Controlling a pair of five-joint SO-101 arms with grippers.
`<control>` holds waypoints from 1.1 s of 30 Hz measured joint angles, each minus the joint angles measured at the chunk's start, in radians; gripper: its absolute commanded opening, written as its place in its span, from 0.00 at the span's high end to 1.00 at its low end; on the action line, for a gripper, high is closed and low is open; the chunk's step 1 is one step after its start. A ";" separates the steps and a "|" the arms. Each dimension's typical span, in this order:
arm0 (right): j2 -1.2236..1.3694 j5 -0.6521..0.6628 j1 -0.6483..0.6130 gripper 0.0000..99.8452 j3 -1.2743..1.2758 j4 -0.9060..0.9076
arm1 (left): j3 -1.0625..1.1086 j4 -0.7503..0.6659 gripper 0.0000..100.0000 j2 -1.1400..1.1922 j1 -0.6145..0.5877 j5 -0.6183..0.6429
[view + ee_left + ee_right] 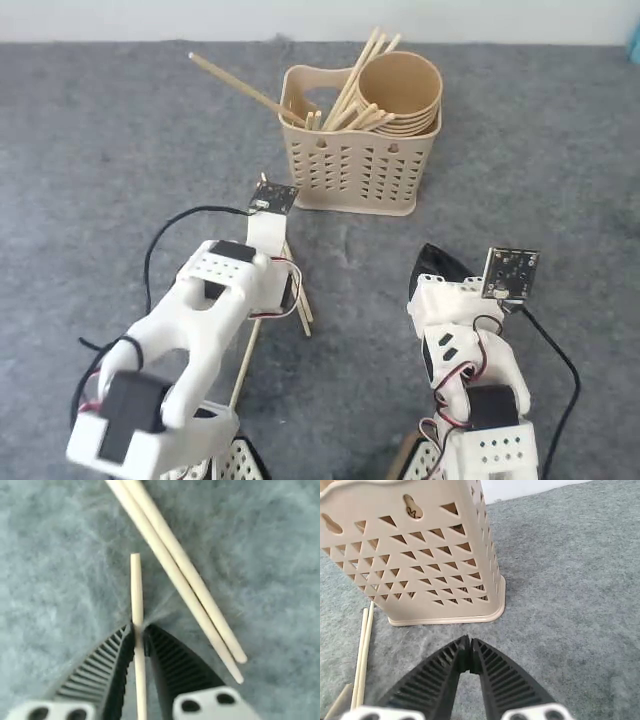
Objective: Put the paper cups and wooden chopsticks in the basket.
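Holding one chopstick (135, 590) in the left gripper (139, 632), jaws shut on it, in front of the basket (345, 175) (right gripper (469, 656) nearby, closed, empty). Might swivel when lifted, or catch on sticks (352, 80) crowding the basket.

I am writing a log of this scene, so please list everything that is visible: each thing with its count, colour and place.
basket: 1, beige, standing on the cloth beyond both arms
paper cups: one stack, number unclear, brown, inside the basket
chopsticks in basket: several, pale wood, leaning beside the cups
loose chopsticks: 2, pale wood, lying side by side on the cloth near the left tool
held chopstick: 1, pale wood, between the left tool's fingers
cloth: 1, grey, covering the table
left arm: 1, white, near side of the table
right arm: 1, white, beside it
left tool: 1, black, shut on the held chopstick
right tool: 1, black, shut and empty, facing the basket's foot
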 measured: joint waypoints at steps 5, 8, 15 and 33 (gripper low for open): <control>0.000 0.000 0.000 0.99 0.000 0.000 | -0.021 0.130 0.99 -0.204 0.000 -0.003; -0.002 0.000 -0.023 0.99 0.000 0.035 | -0.020 0.138 0.99 -0.376 -0.006 0.002; -0.002 0.167 -0.209 0.99 0.000 0.187 | 0.160 0.028 0.99 -0.727 -0.040 0.074; 0.014 0.138 -0.519 0.99 -0.043 0.218 | 0.489 -0.437 0.98 -0.835 -0.224 0.196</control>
